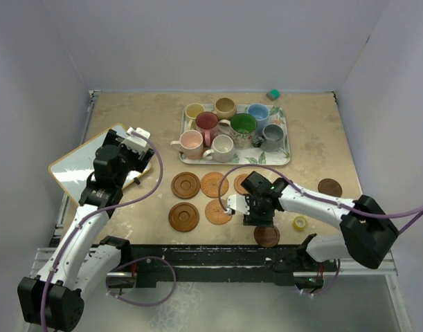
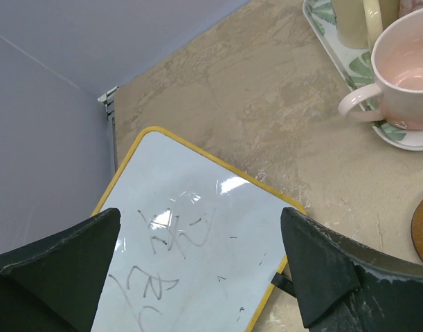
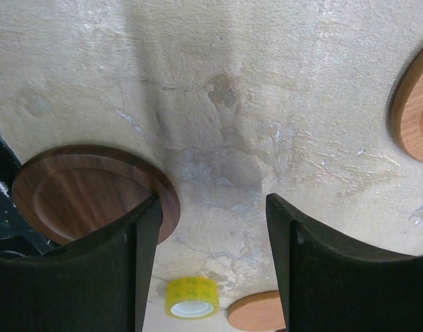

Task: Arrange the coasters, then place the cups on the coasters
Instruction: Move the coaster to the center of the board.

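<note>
Cups (image 1: 243, 124) in tray (image 1: 275, 156) behind coasters (image 1: 185, 185); whiteboard (image 1: 73, 166) left; tape roll (image 1: 300, 223) right.

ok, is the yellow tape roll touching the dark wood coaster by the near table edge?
Apart. The top view shows a clear gap between the yellow tape roll and the dark wood coaster; the roll lies to its right.

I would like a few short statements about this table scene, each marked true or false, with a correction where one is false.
1. Every cup stands on the leaf-print tray; none is on a coaster. True.
2. The left tool grips a coaster. False: it is open above the whiteboard, holding nothing.
3. The yellow tape roll lies on the tray. False: it lies on the table, apart from the tray.
4. The right tool is open over bare table, holding nothing. True.
</note>
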